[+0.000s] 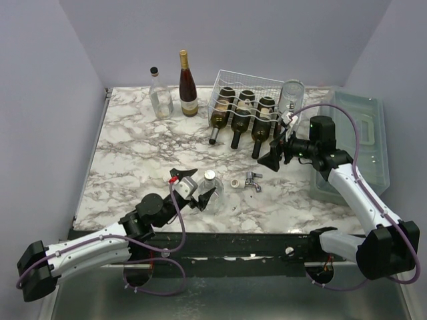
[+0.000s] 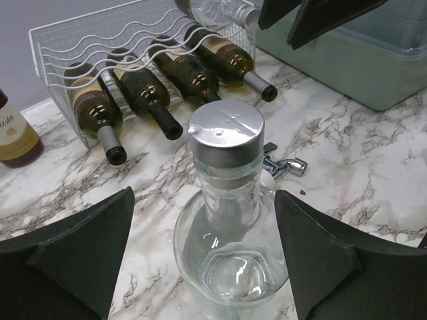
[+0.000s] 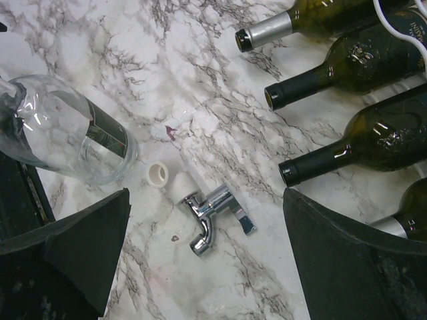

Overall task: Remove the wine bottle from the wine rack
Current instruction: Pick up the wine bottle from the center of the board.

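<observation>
Jaws spread wide, the left gripper (image 1: 198, 186) is pictured either side of a clear capped bottle (image 2: 223, 220) standing on the marble table (image 1: 133, 147), with neither pad touching it. The right gripper (image 1: 279, 155) is also held open and empty, close to the necks of the wine bottles (image 1: 265, 115), which lie cradled in the white wine rack (image 1: 250, 81) at the table's far side. The reach is judged under way. Next, the capped bottle must be pinched between the left gripper's pads.

You'll see a chrome tap (image 1: 253, 180) just beside a white ring (image 1: 236, 183) on the marble table (image 1: 133, 148) (grey-green bin (image 1: 371, 113) at right).
</observation>
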You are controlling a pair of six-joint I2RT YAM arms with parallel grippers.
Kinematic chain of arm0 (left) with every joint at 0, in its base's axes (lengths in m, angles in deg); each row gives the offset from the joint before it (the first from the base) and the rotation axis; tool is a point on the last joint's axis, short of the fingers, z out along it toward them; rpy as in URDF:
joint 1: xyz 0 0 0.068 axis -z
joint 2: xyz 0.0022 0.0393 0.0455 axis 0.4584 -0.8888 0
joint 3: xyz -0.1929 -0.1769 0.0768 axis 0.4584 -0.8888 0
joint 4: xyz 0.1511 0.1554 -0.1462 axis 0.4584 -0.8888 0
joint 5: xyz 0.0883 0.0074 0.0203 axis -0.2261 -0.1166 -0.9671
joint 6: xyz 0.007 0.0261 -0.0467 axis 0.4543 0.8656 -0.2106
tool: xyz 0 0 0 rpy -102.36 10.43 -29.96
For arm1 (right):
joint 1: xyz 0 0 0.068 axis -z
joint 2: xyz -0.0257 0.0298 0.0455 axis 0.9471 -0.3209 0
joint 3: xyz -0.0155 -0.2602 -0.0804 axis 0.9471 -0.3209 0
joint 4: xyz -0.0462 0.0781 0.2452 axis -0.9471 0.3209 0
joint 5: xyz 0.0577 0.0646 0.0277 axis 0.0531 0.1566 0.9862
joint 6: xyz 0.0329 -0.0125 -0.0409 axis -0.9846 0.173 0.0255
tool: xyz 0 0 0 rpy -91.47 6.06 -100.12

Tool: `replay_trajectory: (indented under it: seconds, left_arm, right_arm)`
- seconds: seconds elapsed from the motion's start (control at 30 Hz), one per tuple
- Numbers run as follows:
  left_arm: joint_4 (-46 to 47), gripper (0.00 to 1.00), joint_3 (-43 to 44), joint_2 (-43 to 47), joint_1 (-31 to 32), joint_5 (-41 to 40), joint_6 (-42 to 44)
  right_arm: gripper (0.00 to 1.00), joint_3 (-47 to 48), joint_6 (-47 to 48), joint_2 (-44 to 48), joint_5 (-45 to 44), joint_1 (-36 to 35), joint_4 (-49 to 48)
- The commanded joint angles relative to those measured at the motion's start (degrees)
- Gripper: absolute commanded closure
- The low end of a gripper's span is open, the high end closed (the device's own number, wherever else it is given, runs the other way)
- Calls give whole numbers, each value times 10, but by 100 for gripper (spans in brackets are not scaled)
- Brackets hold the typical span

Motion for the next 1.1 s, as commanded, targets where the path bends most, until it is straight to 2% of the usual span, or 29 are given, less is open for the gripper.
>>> replay_trajectory:
  seconds: [0.0, 0.33, 0.53, 0.6, 0.73, 0.83, 0.97, 1.0, 1.07]
  left_arm:
    - [74, 14, 1, -41, -22, 47, -18]
    - [154, 24, 11, -128, -36, 75, -17]
    - [180, 36, 13, -154, -44, 78, -13]
    - [185, 42, 14, -158, -48, 81, -13]
    - [192, 67, 14, -165, -52, 85, -14]
    - [195, 74, 16, -167, -57, 92, -13]
    - [198, 96, 21, -162, -63, 101, -12]
    - [198, 100, 24, -159, -66, 101, -10]
    - [198, 100, 28, -150, -77, 99, -7]
  right_arm:
    - [0, -7, 10, 8, 8, 3, -4]
    - [0, -6, 14, 8, 7, 2, -2]
    - [0, -7, 17, 10, 7, 3, -1]
    - [0, -7, 16, 10, 7, 2, 0]
    - [0, -6, 18, 10, 9, 3, 1]
    - [0, -6, 18, 11, 9, 3, 1]
    - [0, -7, 20, 11, 9, 3, 2]
    - [0, -7, 21, 10, 9, 3, 2]
    - [0, -7, 21, 10, 9, 2, 3]
